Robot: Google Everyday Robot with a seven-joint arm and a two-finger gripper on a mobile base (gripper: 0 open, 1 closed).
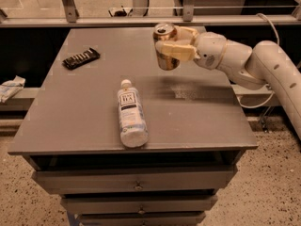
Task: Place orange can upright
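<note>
At the far left of the camera view, off the desk (70,112), you see a crumpled white object (10,87) on a lower ledge. On the desk's rear left lies a dark flat packet (81,58), set at a slant. Nearer the middle you find the clear tea bottle (130,115) on its side, white cap pointing away from the camera and base toward the front edge, well apart from the packet. To its right and farther back, the orange can (167,63) is roughly upright, silver top uppermost, gripped by the end effector (164,44), whose tan fingers (178,52) are closed on its sides. You can see the can held above the desk's rear right area, clear of the surface, with a shadow beneath. The white arm (244,65) reaches in from the right. Below the desktop, drawers (136,179) face you.
</note>
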